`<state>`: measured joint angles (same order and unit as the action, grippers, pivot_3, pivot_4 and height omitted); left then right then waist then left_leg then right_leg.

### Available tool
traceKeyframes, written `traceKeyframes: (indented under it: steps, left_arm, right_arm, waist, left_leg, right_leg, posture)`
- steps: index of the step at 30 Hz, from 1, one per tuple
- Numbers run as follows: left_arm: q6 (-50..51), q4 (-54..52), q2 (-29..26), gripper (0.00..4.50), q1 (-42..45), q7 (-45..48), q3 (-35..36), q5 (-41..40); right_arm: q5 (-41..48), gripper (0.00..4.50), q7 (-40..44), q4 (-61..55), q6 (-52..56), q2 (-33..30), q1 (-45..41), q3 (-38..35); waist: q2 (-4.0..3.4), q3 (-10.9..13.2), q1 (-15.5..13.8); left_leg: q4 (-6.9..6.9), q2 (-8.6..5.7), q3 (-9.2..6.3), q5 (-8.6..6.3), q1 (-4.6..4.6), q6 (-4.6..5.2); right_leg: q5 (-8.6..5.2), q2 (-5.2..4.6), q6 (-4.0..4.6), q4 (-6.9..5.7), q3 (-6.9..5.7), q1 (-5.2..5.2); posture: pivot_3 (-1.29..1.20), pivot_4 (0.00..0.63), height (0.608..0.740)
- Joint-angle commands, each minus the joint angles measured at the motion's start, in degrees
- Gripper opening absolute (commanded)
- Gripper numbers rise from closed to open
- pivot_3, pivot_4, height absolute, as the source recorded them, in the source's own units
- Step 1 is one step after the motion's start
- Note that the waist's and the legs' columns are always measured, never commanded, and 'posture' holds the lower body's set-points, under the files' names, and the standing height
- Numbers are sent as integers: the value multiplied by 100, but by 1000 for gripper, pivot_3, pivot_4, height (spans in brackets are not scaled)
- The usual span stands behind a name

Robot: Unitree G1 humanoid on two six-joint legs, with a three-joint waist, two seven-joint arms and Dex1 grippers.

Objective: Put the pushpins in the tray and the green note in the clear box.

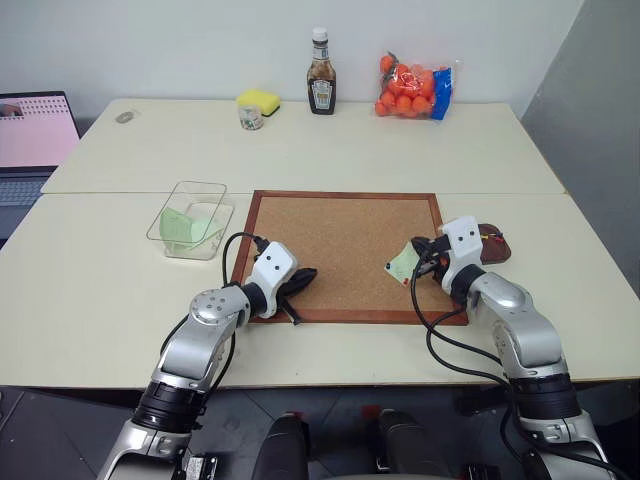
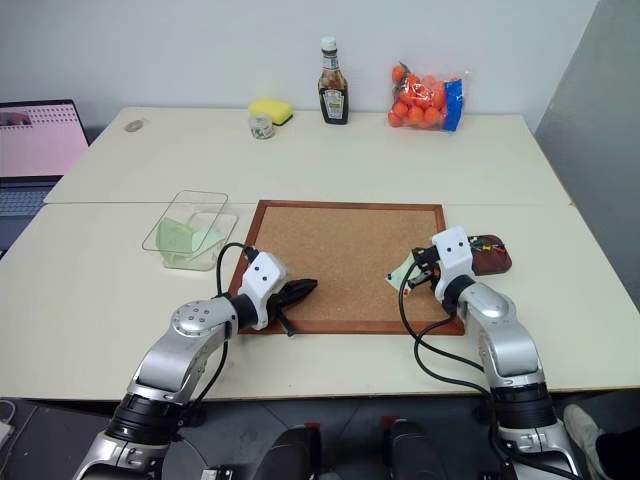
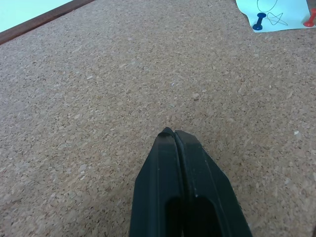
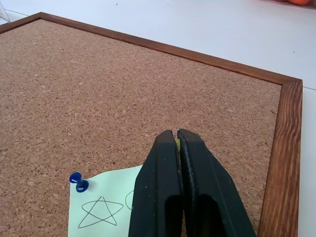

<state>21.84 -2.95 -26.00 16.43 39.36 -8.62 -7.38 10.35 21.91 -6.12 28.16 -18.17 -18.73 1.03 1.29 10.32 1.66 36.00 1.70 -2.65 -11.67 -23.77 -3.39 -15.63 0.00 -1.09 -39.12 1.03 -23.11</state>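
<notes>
Between right gripper (image 4: 177,132) fingers, yellow pushpin (image 4: 106,205) pinched

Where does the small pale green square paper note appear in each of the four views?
Left eye: pale green note, at the right gripper.
Right eye: same place.
Left wrist: a far corner.
Right wrist: beside the fingers.
Shared landmark: corkboard.

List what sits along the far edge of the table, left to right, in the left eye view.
Laptop → yellow sponge → sauce bottle → bag of oranges.
</notes>
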Motion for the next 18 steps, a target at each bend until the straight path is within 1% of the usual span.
traceKeyframes:
  steps: [1,7,12,15,18]
  left_arm:
    - [20,30,26,0,-121,31,-179,94]
    - [-19,66,50,0,-121,43,-190,116]
    - [-66,108,70,0,-112,60,-190,141]
    - [-86,122,78,0,-114,60,-180,146]
    - [-112,139,85,0,-117,65,-189,155]
  right_arm:
    - [120,13,-38,-431,-102,-163,-15,-425]
    - [221,13,19,-691,70,-314,94,-652]
    - [259,13,-93,-870,156,-379,200,-848]
    - [122,13,-284,-720,168,-574,268,-1122]
    - [-65,13,-463,-425,163,-769,250,-1245]
  waist:
    - [0,0,0]
    - [0,0,-1]
    - [-1,-1,-1]
    - [-1,-1,-3]
    - [-1,-1,-11]
  left_leg:
    - [0,0,0,0,0,0]
    - [-1,0,0,0,0,0]
    - [-1,-1,2,0,0,0]
    - [0,-2,3,0,0,0]
    - [0,-2,4,0,-1,0]
  right_leg:
    - [0,0,0,0,0,0]
    - [0,-1,0,1,0,0]
    - [0,-1,-1,1,3,0]
    - [0,-2,-1,1,3,0]
    - [0,-2,-1,2,3,0]
  posture:
    - [0,150,740]
    - [0,150,740]
    - [0,150,740]
    - [0,150,740]
    - [0,150,740]
